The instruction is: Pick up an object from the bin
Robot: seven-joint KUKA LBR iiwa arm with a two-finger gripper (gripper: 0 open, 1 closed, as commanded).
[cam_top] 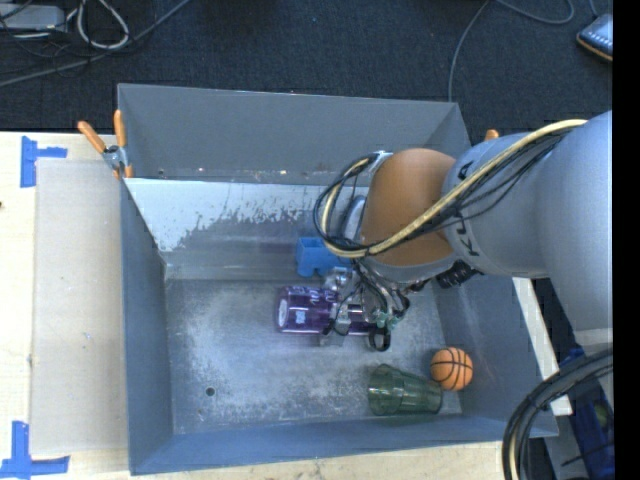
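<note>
Hand (347, 314) just over purple bottle (305, 311), its pale label (284, 315) unreadable.

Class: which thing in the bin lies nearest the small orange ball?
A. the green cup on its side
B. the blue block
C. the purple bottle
A: the green cup lies close beside the orange ball, just to its left.

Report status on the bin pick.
Gripper low at centre of bin, over purple bottle. Blue block close behind. Green cup, orange ball off to the side.
</note>
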